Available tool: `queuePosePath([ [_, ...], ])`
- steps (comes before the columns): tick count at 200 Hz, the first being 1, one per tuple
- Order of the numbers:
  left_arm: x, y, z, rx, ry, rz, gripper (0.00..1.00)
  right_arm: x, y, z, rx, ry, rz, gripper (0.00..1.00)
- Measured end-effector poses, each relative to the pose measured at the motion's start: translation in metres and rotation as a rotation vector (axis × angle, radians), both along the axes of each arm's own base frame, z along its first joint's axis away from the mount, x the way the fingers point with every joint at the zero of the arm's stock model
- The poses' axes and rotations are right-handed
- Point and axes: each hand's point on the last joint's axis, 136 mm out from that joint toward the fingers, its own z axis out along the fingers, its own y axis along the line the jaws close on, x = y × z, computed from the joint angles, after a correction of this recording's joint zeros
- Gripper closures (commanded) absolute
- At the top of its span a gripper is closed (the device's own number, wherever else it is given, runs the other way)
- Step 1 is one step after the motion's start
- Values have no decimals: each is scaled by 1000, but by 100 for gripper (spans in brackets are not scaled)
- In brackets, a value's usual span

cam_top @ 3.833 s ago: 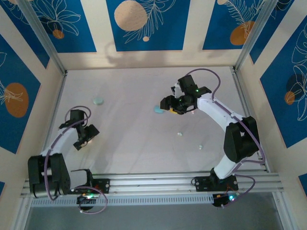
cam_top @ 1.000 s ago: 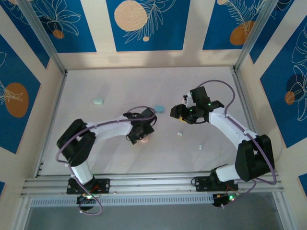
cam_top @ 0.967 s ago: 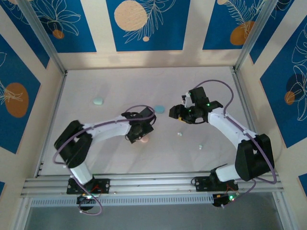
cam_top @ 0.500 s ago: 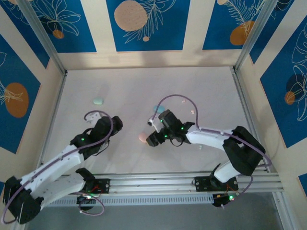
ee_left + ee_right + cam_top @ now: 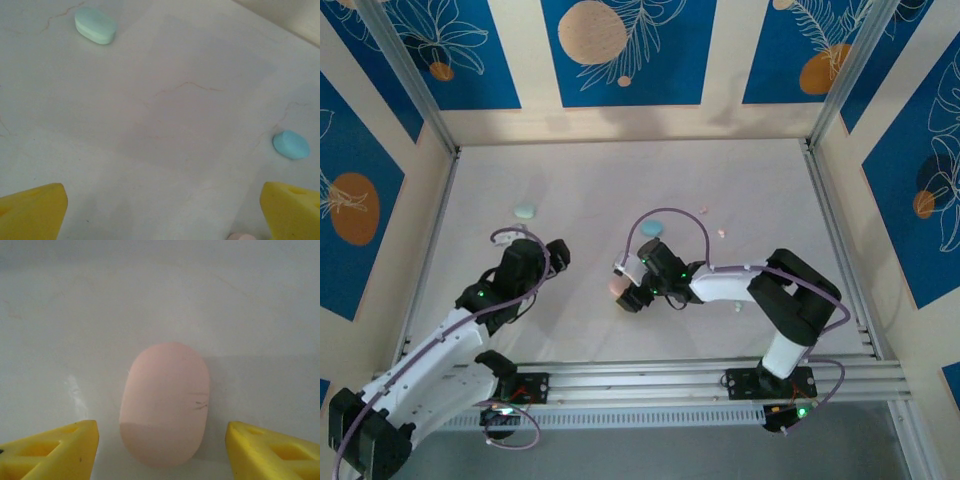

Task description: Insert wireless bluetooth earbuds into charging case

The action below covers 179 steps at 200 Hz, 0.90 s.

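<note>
A closed pink oval charging case (image 5: 165,400) lies flat on the table. My right gripper (image 5: 162,452) is open, with one yellow finger (image 5: 50,450) on each side of the case's near end and a gap to each. From above, the right gripper (image 5: 628,293) sits against the pink case (image 5: 616,286). My left gripper (image 5: 552,250) is off to the left, open with nothing between its fingers (image 5: 32,212). Two tiny earbuds (image 5: 721,234) (image 5: 703,210) lie on the table behind the right arm.
A mint case (image 5: 525,211) (image 5: 96,26) lies at the back left and a pale blue case (image 5: 651,229) (image 5: 291,145) just behind the pink one. Metal rails and patterned walls (image 5: 620,60) bound the white table (image 5: 590,170).
My left arm has pulled back to the left, away from the pink case, and opened wider. My right arm has swung from the blue case down to the pink case and now straddles it.
</note>
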Motion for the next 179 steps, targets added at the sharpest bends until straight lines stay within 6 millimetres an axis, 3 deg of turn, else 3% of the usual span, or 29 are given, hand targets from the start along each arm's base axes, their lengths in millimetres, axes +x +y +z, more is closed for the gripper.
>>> queuePosePath([
  [60,1,-3,-6,17,26,-42,4,2,3,-12,-22,-9,36,41],
  [94,2,-6,-8,20,36,-71,5,6,11,-13,-15,-33,70,52],
  [123,2,-11,-12,22,55,-108,11,8,14,-12,-9,-60,104,68],
  [146,3,-19,-13,15,65,-159,15,4,14,-11,-2,-60,125,71],
  [162,4,-29,-10,-4,54,-218,16,-1,9,0,26,-56,134,71],
  [179,4,-47,-3,-45,28,-314,16,-3,4,36,107,-72,147,71],
])
